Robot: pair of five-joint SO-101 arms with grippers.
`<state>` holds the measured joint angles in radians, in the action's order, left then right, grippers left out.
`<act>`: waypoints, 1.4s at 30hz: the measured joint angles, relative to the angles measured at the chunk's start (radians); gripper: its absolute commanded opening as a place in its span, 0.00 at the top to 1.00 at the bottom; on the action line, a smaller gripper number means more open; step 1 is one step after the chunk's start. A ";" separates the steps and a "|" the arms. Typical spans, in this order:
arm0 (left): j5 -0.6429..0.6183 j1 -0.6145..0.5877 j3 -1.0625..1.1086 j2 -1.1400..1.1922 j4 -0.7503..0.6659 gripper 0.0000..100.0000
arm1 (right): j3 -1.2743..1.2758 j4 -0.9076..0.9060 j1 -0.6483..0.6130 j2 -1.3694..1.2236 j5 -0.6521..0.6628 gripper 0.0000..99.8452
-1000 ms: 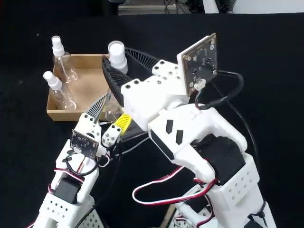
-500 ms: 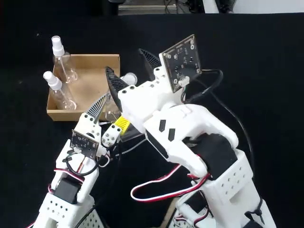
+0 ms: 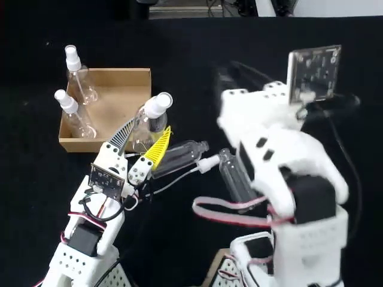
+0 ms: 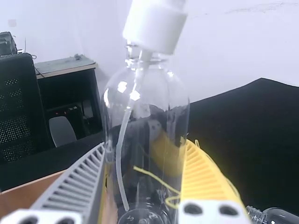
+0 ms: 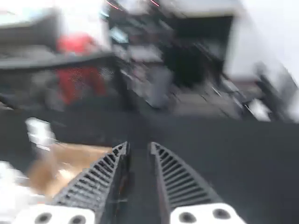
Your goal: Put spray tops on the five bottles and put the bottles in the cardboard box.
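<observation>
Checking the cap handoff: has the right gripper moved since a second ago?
Yes. The right gripper has swung rightward, away from the cardboard box, in the high view.

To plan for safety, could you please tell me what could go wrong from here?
The spray top looks tilted on the bottle held in the left gripper, so it may not be fully seated and could come off. Two capped bottles sit in the cardboard box; lowering this one could knock them. The two open bottles lying near the left gripper could roll if nudged.
</observation>
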<state>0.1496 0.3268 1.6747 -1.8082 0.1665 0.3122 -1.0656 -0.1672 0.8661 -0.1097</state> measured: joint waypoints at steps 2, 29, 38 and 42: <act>0.000 0.000 0.000 0.000 0.000 0.97 | 0.118 0.000 0.060 0.000 0.000 0.87; 0.000 -0.158 0.000 0.000 -0.006 0.97 | 1.037 0.766 0.115 -0.002 0.000 0.86; 0.000 -0.497 -0.121 0.000 -0.008 0.97 | 1.037 0.767 0.115 -0.002 0.000 0.86; 0.000 -0.706 -0.132 0.000 -0.009 0.97 | 1.037 0.767 0.115 -0.002 0.000 0.86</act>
<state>0.1496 -0.3790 1.5428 -1.8082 0.1573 1.3495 -0.2984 -0.0522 0.8646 -0.1097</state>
